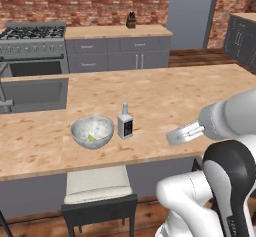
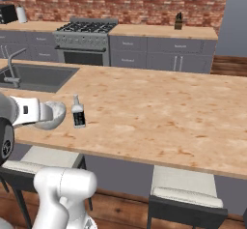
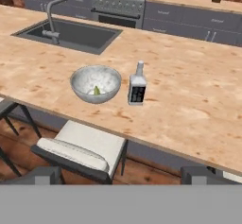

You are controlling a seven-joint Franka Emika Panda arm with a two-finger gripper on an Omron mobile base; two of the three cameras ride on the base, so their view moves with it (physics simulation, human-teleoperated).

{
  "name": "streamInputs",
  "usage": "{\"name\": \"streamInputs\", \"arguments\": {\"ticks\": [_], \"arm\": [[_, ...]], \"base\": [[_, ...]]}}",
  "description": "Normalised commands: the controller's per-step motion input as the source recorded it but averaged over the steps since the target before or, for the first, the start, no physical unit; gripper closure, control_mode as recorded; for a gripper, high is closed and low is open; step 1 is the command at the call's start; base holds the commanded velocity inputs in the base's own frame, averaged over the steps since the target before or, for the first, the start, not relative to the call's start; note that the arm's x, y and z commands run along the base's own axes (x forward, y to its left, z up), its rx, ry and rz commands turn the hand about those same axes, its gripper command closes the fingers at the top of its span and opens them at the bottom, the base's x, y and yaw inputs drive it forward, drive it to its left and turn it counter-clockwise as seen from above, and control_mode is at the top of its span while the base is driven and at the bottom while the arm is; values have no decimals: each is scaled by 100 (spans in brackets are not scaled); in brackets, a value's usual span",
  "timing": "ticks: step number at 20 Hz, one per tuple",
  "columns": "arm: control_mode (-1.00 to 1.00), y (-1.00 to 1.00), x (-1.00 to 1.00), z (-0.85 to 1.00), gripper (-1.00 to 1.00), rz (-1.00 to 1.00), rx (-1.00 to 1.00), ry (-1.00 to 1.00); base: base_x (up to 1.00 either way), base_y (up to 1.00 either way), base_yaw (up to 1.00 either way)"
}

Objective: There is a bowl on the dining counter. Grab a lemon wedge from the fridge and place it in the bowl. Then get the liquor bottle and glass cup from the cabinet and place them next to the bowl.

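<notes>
A speckled grey bowl (image 1: 92, 131) (image 3: 96, 82) stands near the front edge of the dining counter (image 1: 165, 101), and a small yellow-green lemon wedge (image 1: 92, 137) (image 3: 96, 90) lies inside it. Just right of the bowl, a clear liquor bottle (image 1: 125, 122) (image 2: 77, 112) (image 3: 137, 89) with a dark label stands upright. My gripper (image 1: 175, 135) (image 3: 120, 176) hovers over the counter's front edge, right of the bottle and apart from it, open and holding nothing. In the right base view my hand covers part of the bowl (image 2: 54, 113). The glass cup is out of view.
A sink with a faucet (image 3: 53, 20) is set into the counter's left end. Stools (image 1: 97, 186) (image 2: 185, 194) stand under the front edge. A stove (image 1: 34, 46), grey cabinets and a knife block (image 1: 131, 20) line the brick back wall.
</notes>
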Motion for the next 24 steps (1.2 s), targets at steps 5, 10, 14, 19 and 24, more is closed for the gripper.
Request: {"name": "streamInputs", "arguments": {"ticks": [5,10,14,19,24], "arm": [[-100,0,-7,0,-100,-5,0,1],[-100,0,-3,0,-100,0,0,0],[100,0,0,0,-100,0,0,0],[100,0,0,0,-100,0,0,0],[100,0,0,0,-100,0,0,0]], "base": [[0,0,0],[0,0,0],[-60,38,0],[-49,94,-10],[-26,100,-14]]}}
